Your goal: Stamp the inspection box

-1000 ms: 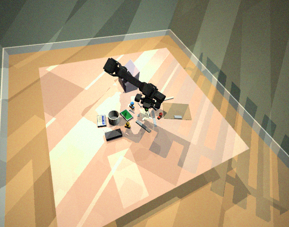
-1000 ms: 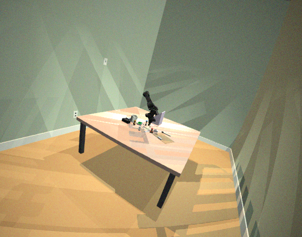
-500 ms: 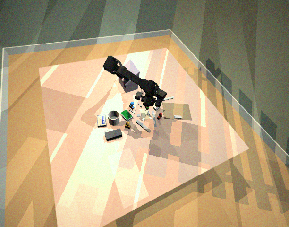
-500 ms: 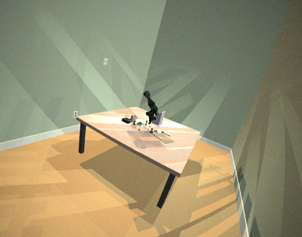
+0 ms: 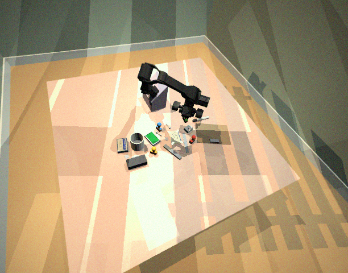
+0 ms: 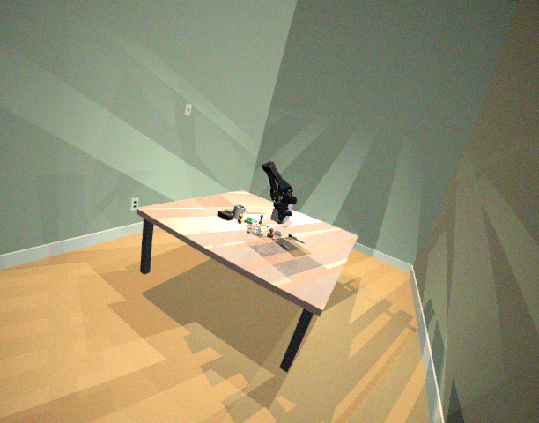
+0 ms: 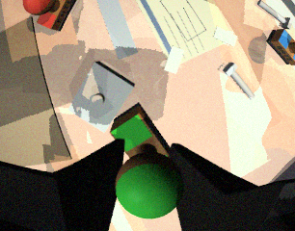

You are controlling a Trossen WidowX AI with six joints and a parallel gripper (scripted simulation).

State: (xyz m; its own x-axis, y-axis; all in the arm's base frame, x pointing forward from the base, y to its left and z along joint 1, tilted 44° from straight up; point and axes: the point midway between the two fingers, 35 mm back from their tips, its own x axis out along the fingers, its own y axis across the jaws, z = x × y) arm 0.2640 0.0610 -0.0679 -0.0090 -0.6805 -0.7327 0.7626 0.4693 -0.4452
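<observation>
My gripper (image 5: 185, 118) (image 7: 147, 149) is shut on the green PASS stamp (image 5: 185, 119) (image 7: 147, 188), gripping it by the round green knob. Its green base hangs above the table beside a grey square plate (image 5: 188, 128) (image 7: 103, 92). The pale card (image 5: 175, 136) (image 7: 180, 10) with its lined box lies taped down a little ahead of the stamp. The green ink pad (image 5: 152, 137) lies beyond the card, to its left in the top view.
A red stamp (image 5: 193, 139) (image 7: 41, 0), a blue stamp (image 5: 158, 126) (image 7: 285, 45) and a yellow stamp (image 5: 153, 150) stand around the card. A grey ruler (image 5: 172, 152), a bolt (image 7: 239, 80), a pen (image 5: 201, 119), a grey cup (image 5: 136, 141), a dark box (image 5: 136, 161) and a brown mat (image 5: 219, 129) lie nearby.
</observation>
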